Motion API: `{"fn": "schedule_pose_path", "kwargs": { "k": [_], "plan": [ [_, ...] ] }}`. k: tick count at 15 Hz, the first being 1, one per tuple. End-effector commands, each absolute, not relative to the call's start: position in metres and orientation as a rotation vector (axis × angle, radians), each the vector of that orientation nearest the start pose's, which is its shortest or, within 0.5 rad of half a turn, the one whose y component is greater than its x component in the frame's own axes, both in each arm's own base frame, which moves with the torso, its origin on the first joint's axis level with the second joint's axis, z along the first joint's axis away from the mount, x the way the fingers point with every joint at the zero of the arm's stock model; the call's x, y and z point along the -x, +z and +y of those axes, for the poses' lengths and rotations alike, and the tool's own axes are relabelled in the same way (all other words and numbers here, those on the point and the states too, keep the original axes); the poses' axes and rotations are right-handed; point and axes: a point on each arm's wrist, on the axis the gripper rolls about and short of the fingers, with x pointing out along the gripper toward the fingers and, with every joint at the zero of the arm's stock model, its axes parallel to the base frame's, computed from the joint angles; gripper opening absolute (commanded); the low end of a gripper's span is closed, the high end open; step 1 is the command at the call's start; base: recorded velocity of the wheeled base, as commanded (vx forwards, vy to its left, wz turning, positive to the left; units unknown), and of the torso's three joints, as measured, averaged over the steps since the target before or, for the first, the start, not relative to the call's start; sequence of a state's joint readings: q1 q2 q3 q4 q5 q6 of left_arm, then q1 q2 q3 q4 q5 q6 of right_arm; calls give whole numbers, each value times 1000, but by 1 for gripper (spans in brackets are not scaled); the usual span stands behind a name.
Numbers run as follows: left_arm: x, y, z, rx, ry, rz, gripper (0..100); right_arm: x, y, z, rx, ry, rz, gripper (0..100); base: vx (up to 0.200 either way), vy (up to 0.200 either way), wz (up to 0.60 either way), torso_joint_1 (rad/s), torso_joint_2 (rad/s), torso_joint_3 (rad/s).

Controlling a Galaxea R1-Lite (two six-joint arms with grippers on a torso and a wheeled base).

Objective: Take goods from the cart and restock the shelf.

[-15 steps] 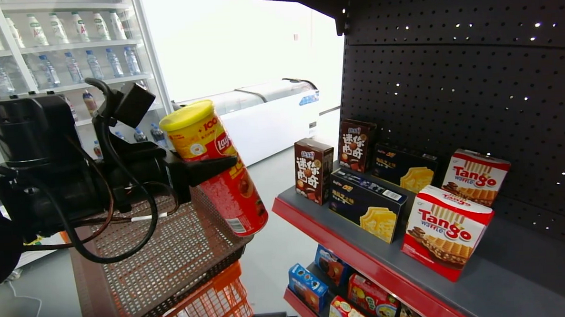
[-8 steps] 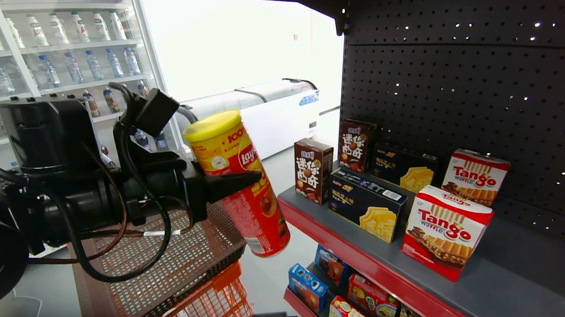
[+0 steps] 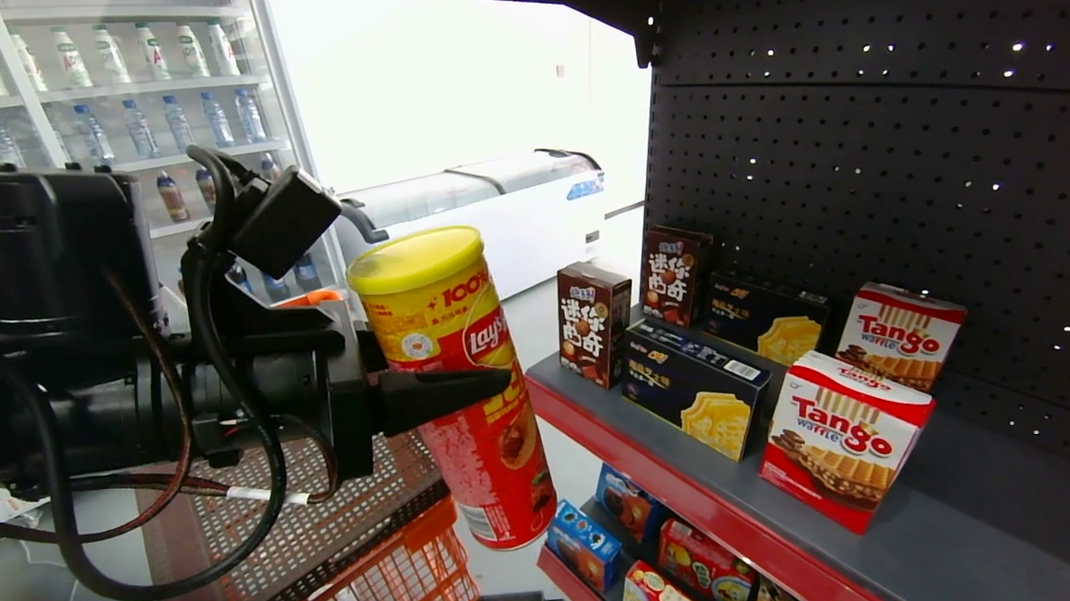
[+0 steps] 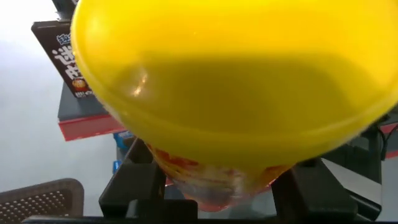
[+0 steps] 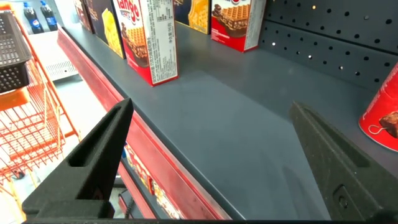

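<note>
I have the left gripper [image 3: 456, 387] pinching the chip can [image 3: 435, 296] mid-body, lid up and slightly tilted, so the base is free to set down. The can hangs between the cart [image 3: 345, 489] edge and the shelf [image 3: 960, 517] front-left corner. Right gripper [image 5: 211, 155] is spread above the bare board, probably the free slot.

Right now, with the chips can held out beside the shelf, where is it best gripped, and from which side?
Grip the chips can on its round wall below the yellow lid, from the side, fingers across its width, as the left gripper does. It is tall, slim and near upright; the lid would likely give a poor hold.
</note>
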State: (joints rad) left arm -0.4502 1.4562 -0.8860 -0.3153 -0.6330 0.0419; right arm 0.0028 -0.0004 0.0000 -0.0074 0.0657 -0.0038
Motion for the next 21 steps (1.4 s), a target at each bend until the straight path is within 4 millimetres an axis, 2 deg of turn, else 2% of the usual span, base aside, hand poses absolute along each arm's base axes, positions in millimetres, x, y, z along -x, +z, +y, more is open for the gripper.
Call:
{"fn": "schedule_pose_path", "kwargs": {
  "k": [1,7,21],
  "plan": [
    [-217,244,-120,-15,-1086,238,0,23,76,1,5,69,-8,100,0,0,0,0,0,0],
    [-216,243,-124,-35,-1147,225,0,23,76,1,8,69,-8,100,0,0,0,0,0,0],
    [-217,239,-127,-37,-1158,233,0,23,76,1,8,71,-8,100,0,0,0,0,0,0]
  ]
}}
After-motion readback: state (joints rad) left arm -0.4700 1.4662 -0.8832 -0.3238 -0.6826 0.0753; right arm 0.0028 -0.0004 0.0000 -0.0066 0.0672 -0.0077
